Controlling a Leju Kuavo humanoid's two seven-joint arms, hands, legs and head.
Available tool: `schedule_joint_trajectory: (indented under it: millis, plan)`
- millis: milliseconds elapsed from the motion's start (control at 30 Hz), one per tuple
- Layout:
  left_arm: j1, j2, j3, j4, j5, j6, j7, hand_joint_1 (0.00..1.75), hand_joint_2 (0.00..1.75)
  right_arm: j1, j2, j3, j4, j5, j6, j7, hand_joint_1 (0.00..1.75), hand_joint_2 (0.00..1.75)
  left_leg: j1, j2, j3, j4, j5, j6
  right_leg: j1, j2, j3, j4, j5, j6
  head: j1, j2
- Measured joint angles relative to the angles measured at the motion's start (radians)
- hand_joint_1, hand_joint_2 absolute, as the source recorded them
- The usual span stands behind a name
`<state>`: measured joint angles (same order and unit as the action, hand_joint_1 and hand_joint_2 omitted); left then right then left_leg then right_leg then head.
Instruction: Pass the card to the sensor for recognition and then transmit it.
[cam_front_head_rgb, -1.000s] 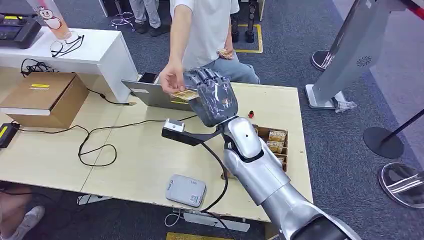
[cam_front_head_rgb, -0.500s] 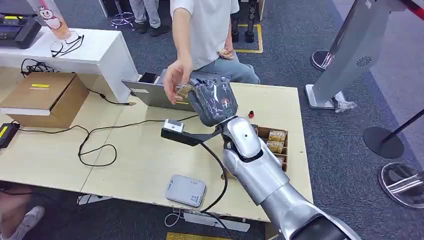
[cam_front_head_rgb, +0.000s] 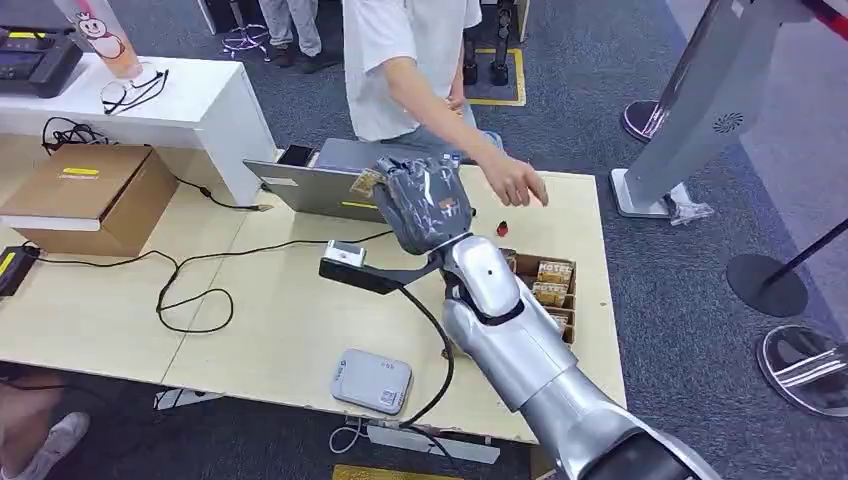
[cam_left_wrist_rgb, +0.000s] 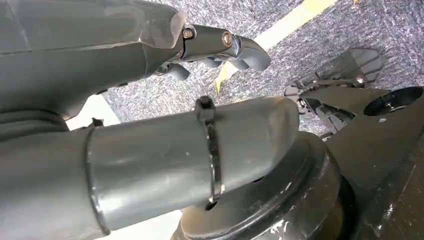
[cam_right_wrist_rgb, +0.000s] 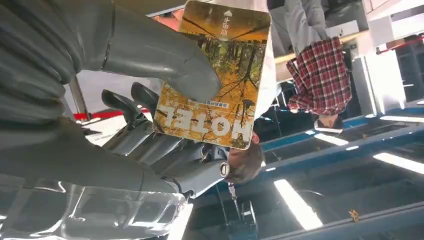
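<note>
Nearby: laptop (cam_front_head_rgb: 310, 185), sensor (cam_front_head_rgb: 347, 252), card box (cam_front_head_rgb: 548, 285) on table (cam_front_head_rgb: 270, 300); person's hand (cam_front_head_rgb: 520, 182) reaches past. Right hand (cam_front_head_rgb: 425, 205), raised above the table, thumb (cam_right_wrist_rgb: 150, 55) pinching card (cam_right_wrist_rgb: 215, 80) against fingers. Left hand (cam_left_wrist_rgb: 125, 100): fingers open, holding nothing.

My right hand (cam_front_head_rgb: 425, 205) is raised on an outstretched arm, thumb pinching the hotel key card (cam_right_wrist_rgb: 215, 75); my left hand (cam_left_wrist_rgb: 150, 150) seems empty.
</note>
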<state>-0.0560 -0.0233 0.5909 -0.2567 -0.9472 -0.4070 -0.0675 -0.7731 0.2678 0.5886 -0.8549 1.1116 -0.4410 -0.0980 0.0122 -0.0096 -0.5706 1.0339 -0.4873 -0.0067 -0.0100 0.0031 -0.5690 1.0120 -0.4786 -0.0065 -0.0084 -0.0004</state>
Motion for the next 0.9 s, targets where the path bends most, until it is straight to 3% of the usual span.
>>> schedule_joint_trajectory:
  millis: [333,900]
  plan:
    - [0.000,0.000,0.000,0.000,-0.002,-0.002,0.000,0.00,0.00,0.000,0.000,0.006,0.000,-0.008,0.009,0.000,1.75,1.75,0.000,0.000,0.000,0.000,0.000,0.000,0.000,0.000,0.000,0.000,0.000,0.000,0.000,0.000]
    - [0.001,0.000,0.003,0.000,-0.010,-0.005,0.003,0.00,0.00,0.058,-0.004,0.010,-0.132,-0.211,0.150,-0.061,1.75,1.75,0.000,0.000,0.000,0.000,0.000,0.000,0.000,0.000,0.000,0.000,0.000,0.000,0.000,0.000]
